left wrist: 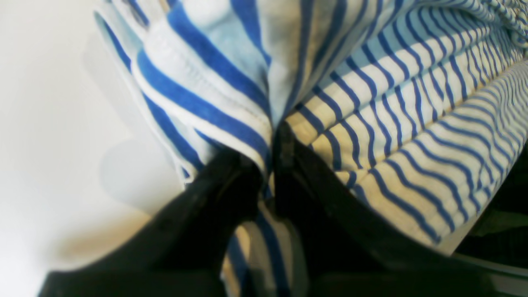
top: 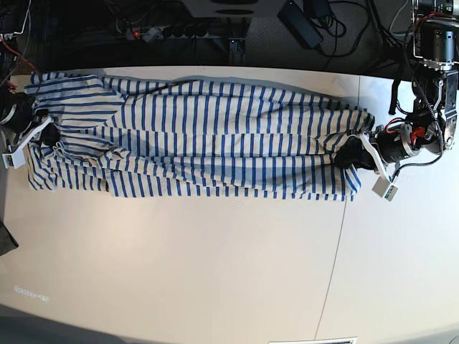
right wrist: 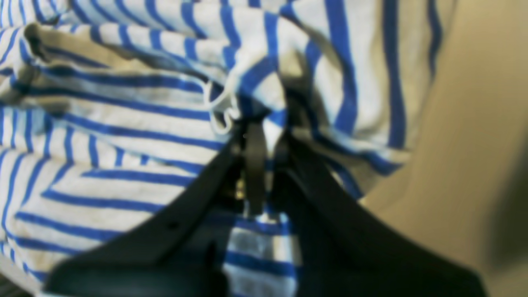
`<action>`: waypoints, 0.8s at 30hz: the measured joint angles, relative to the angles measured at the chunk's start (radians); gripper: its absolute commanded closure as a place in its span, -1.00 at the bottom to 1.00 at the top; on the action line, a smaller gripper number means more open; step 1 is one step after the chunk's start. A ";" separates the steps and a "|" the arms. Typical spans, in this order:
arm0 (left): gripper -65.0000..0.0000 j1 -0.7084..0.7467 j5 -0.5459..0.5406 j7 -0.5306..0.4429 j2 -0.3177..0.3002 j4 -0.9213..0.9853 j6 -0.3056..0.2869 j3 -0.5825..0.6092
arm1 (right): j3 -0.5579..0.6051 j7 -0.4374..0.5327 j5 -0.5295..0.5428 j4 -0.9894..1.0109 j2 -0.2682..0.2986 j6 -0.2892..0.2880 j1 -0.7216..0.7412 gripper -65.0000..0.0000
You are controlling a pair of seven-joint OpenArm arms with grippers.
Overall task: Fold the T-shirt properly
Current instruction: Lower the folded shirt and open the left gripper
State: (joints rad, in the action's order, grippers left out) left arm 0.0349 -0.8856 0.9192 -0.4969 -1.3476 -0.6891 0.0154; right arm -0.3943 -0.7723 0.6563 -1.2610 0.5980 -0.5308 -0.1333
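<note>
While one T-shirt [top: 201,136] lies stretched on one table [top: 215,265], left pincer [left wrist: 272,136] pinching it, right pincer [right wrist: 264,123] likewise

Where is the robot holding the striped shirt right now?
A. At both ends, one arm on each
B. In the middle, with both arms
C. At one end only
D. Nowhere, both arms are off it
A: the shirt lies stretched along the table, with the left end effector pinching one end and the right end effector pinching the other.
</note>
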 measured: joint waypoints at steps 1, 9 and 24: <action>0.84 -0.007 0.006 0.000 0.001 0.004 0.000 0.001 | 0.003 0.001 -0.005 0.018 0.000 0.000 0.020 1.00; 0.27 -0.094 -0.053 0.035 0.006 0.100 -0.005 0.005 | 0.062 0.006 -0.023 0.077 0.000 0.000 0.109 1.00; -0.25 -0.088 -0.135 0.171 -0.097 -0.106 -0.007 -0.134 | 0.064 -0.004 0.035 0.069 0.000 0.000 0.111 0.14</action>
State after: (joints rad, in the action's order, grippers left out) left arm -0.0532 -1.0203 1.0897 -0.5938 -1.4532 -0.6964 -0.1181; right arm -0.3305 -0.7765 0.6910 -1.1919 0.5983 -0.5312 -0.0219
